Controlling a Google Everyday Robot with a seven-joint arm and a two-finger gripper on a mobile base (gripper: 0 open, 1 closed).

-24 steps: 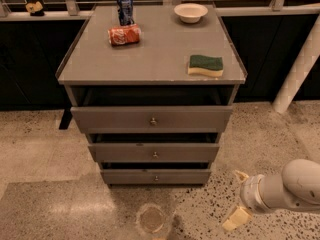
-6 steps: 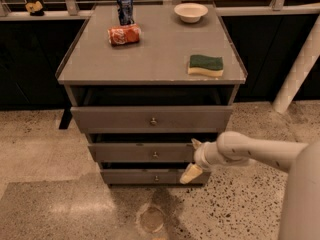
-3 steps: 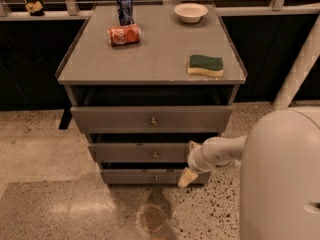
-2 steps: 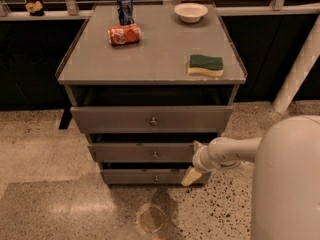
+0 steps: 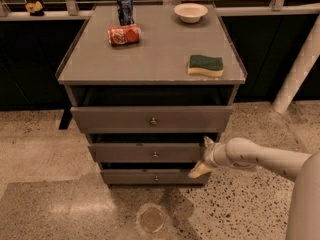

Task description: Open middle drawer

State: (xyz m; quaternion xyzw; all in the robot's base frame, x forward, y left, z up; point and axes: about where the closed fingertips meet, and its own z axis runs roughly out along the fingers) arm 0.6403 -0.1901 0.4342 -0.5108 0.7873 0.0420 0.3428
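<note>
fingers (image 5: 199, 170) swung in, spread at middle drawer's (image 5: 135, 153) edge.

I see my gripper (image 5: 202, 157) at the right end of the middle drawer (image 5: 150, 153) (my arm comes in from the right). That drawer sits between the top drawer (image 5: 151, 120) and the bottom drawer (image 5: 155, 177). On the surface (image 5: 150, 59) above, a standing can (image 5: 125, 8) is back left, a tipped can (image 5: 124, 34) just before it, a bowl (image 5: 190, 12) back right, a sponge (image 5: 205, 65) front right.

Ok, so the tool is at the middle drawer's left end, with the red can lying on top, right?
Not quite: the camera view shows the tool at the right end of the middle drawer. The red can does lie on top.
</note>
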